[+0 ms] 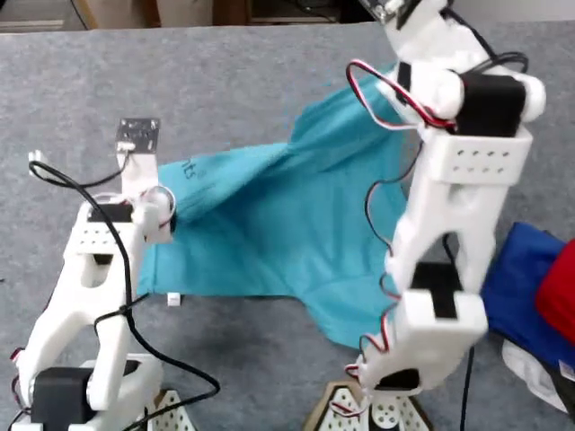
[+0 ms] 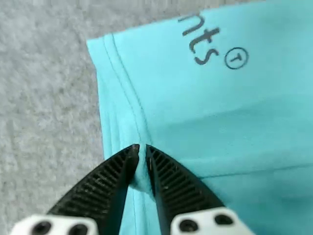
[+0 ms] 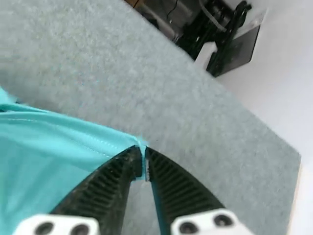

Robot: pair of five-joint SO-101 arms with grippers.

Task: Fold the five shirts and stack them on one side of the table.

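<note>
My left gripper [image 2: 142, 164] is pinched almost fully closed on a fold of the teal shirt [image 1: 287, 224], right at its stitched hem. The fabric is squeezed between the ribbed black fingers [image 2: 110, 181]. My right gripper [image 3: 143, 164] is clamped just as tight on another hemmed corner of the same shirt, with a sliver of cloth caught between its tips.

In the high view the teal shirt stretches from centre left up towards the upper right, partly lifted and creased between my two holds. Its lower edge sags towards the middle of the frame.

The grey table [image 1: 225, 81] shows bare felt across the upper left and along the bottom between my arm bases.

At the right edge there's a pile: one blue shirt [image 1: 526, 287], one red garment [image 1: 561, 296] on top of it, and a white cloth [image 1: 539, 373] poking out below.
</note>
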